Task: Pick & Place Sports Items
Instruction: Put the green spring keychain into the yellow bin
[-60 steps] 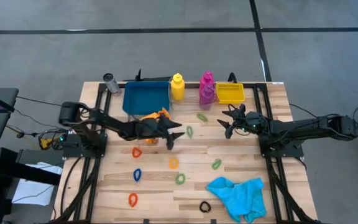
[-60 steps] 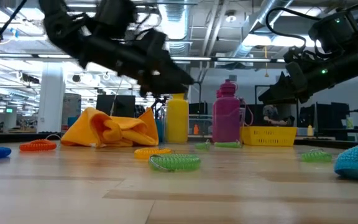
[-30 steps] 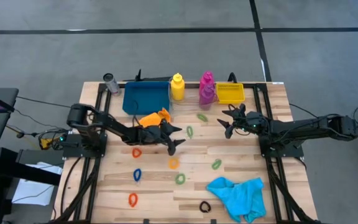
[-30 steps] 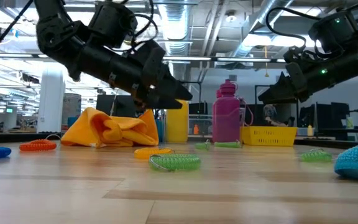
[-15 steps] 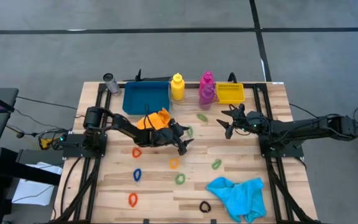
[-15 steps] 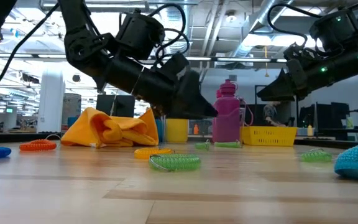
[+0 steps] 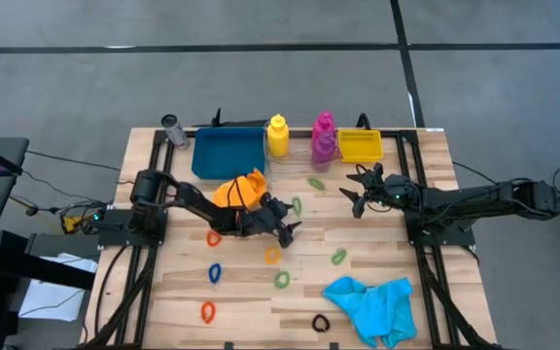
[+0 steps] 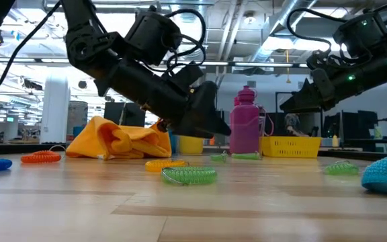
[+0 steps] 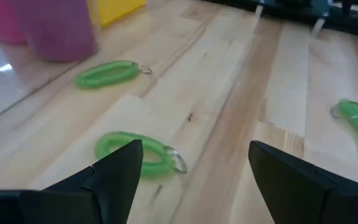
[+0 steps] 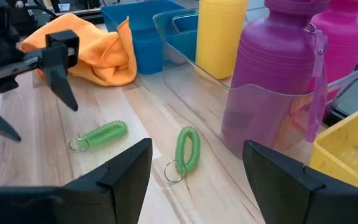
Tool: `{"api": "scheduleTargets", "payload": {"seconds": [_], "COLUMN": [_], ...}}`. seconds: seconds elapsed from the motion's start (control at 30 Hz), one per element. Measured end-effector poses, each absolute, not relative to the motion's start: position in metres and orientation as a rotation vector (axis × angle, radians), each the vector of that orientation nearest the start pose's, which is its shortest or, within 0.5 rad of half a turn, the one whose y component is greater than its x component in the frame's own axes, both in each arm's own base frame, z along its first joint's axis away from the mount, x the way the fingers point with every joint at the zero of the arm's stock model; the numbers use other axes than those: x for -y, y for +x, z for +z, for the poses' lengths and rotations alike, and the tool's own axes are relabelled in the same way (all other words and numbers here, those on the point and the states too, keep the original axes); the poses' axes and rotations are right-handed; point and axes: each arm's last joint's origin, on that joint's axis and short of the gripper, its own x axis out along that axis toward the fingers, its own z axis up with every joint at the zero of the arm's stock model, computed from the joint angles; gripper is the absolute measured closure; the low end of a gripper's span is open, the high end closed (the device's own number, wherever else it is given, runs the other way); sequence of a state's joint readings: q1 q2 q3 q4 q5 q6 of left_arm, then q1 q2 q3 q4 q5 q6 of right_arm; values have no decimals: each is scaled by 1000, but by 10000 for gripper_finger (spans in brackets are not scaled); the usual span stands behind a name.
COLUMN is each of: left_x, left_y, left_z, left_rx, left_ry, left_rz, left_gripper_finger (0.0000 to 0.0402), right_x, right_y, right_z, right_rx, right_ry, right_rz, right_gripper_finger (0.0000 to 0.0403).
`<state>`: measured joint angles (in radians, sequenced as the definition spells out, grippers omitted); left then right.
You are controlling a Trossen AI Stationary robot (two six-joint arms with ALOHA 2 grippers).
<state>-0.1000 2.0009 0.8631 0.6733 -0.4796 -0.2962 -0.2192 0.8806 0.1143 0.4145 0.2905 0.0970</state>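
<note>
Left gripper (image 7: pixel 285 227) hovering with fingers spread empty over a green ring (image 9: pixel 137 153) on the table (image 7: pixel 377 261), orange cloth (image 7: pixel 240 188) just behind, right gripper (image 7: pixel 355 193) waiting wide, purple bottle (image 10: pixel 273 93) and yellow bottle (image 7: pixel 278 135) beyond its fingers.

The table (image 7: pixel 377 282) is showing pale, smooth planked wood. The bottles (image 10: pixel 272 74) are looking like glossy plastic. The orange cloth (image 10: pixel 98 46) is lying soft and matt, the rings (image 10: pixel 188 149) are showing ribbed coils, and both hands (image 9: pixel 191 180) are appearing matt black.
</note>
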Motion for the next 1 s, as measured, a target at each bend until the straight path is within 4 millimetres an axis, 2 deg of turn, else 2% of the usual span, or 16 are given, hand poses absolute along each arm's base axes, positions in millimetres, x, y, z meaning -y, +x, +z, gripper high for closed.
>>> {"api": "scheduleTargets", "payload": {"seconds": [0.13,0.4,0.63,1.0], "left_x": [30,30,28,26], "left_y": [380,395,389,388], "left_z": [101,92,80,80], "left_rx": [-389,-403,-510,-471], "left_ry": [-133,-114,-166,-281], "left_rz": [473,552,619,676], "left_gripper_finger": [110,110,110,110], "right_x": [43,43,42,43], "right_y": [154,154,150,147], "right_z": [147,147,141,135], "right_rx": [-331,-343,-368,-381], "right_ry": [81,73,60,47], "right_rz": [-521,-526,-528,-583], "right_gripper_finger": [159,159,159,159]}}
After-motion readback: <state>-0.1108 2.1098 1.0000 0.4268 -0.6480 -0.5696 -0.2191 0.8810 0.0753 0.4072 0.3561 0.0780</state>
